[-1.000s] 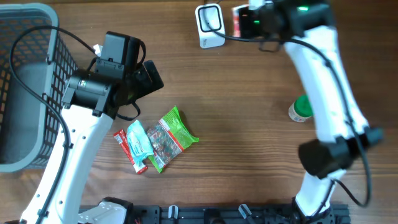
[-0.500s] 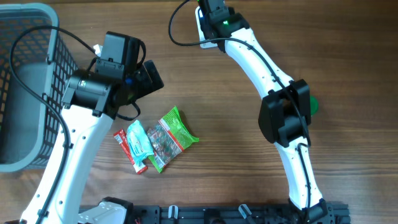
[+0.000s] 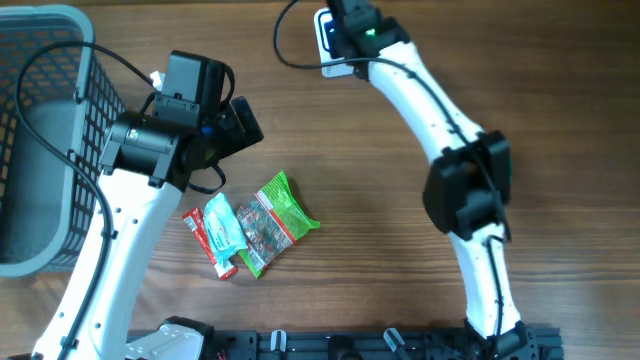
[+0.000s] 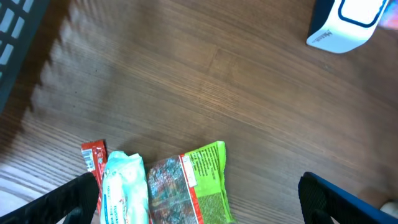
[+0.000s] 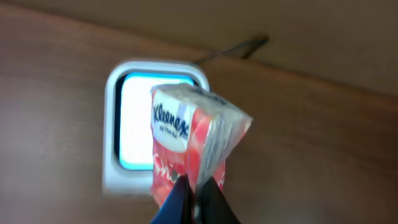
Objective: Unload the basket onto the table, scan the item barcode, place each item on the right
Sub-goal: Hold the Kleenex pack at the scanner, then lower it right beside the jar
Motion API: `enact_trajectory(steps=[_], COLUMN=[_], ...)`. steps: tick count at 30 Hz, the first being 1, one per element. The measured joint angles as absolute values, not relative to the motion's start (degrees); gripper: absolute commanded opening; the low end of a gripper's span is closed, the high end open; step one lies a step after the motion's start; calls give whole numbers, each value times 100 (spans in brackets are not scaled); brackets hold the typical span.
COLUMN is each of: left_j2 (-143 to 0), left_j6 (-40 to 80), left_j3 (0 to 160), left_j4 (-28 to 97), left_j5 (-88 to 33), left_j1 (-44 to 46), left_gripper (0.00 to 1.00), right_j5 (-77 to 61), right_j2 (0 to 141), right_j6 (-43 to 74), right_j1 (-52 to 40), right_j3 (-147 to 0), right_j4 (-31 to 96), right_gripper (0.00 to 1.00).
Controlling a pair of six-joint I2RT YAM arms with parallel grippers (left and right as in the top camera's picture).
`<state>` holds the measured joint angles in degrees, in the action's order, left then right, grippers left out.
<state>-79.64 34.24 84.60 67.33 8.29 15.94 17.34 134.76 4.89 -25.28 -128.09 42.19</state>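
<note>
1. Right pincer (image 5: 196, 193) is clamped on one Kleenex tissue pack (image 5: 193, 134), held over the single barcode scanner (image 5: 130, 93) at the bench's (image 3: 380, 250) far side.
2. Pack's long axis runs straight out from the fingers, Kleenex end leading.
3. Left pincer (image 4: 196, 193) stands wide apart above three packets (image 4: 121, 186); one grey basket (image 3: 40, 150) sits left.

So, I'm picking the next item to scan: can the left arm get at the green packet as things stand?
Probably yes. The left end effector hangs open near the green packet, which lies flat on the table with nothing on top or between. A pale blue packet lies beside it.
</note>
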Motion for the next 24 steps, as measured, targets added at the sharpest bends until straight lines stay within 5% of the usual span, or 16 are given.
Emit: enact_trajectory(steps=[5,8,19,21,22,24], left_j2=[-7966,-7966,-7968,-7968,-7968,-7968], left_j6=[3424,3424,3424,3424,3424,3424], left_j3=[8460,8460,8460,8460,8460,8460], left_j4=[6731,6731,6726,6737,6731,6729], left_j5=[827,832,829,829,832,832], left_j1=[1594,1594,1594,1594,1594,1594], left_gripper=[100,100,100,100,100,100], right_j5=[443,128,591,996,1107,1269], right_j2=[11233,11056,11454,11454,11454,11454], right_j6=[770,764,685,685,694,731], right_j1=[-1643,-1157,-921,-915,-897,-875], right_j3=[-12921,-12768,-8479,-8189,-8110,-8075], right_j4=[7129,8394,6525,6086,5935,5623], right_gripper=[4,4,4,19,35,43])
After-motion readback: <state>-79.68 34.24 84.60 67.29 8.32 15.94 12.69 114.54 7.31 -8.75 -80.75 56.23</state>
